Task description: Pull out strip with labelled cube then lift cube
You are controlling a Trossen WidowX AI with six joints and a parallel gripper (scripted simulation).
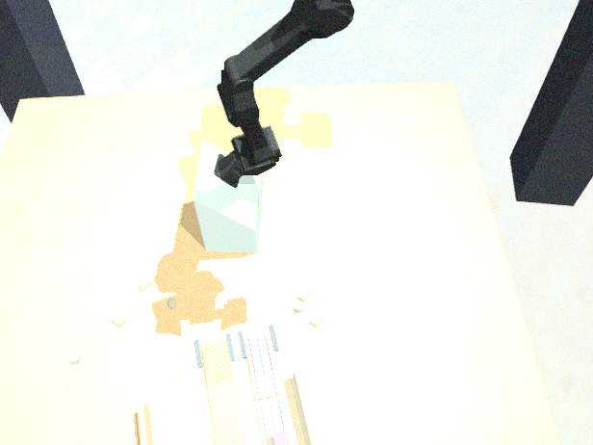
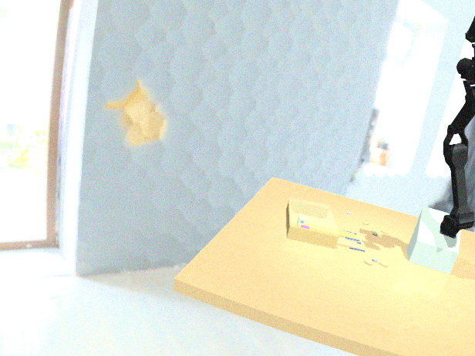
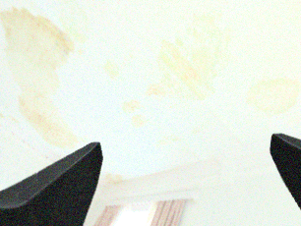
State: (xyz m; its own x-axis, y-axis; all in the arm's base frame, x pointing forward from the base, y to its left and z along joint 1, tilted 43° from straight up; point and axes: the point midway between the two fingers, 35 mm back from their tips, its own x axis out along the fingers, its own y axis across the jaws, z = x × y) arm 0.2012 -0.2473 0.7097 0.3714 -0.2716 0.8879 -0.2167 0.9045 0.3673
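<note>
Far to the left of the hand, in the side view, sits a tan open box [image 2: 311,227] on the flat tan wooden table [image 2: 270,285], with a tiny pink cube [image 2: 304,226] inside it. That pink cube looks like the labelled one, but it is too small to read any mark. Coming out of the box toward the hand are thin flat strips with blue ends [image 2: 352,243]. In the top view there is a pale checked strip [image 1: 219,380] and, beside it, a white strip with blue lines [image 1: 262,371] that leads to the pink cube near the bottom edge. Which strip is in one piece is hard to tell, because the light is so bright. Closer to the hand stands a pale green block [image 1: 230,212]. The black gripper [image 1: 231,172] is raised high on the arm that stands on that block, well apart from the strips. Its two dark fingers are spread wide with nothing between them, and the wrist view looks up at a bright ceiling. The strip is likely thin, light and bendy, so it should be pinched at its near end and pulled straight and slow. The cube looks small, light and hard, and could slide off, so grip its flat sides.
</note>
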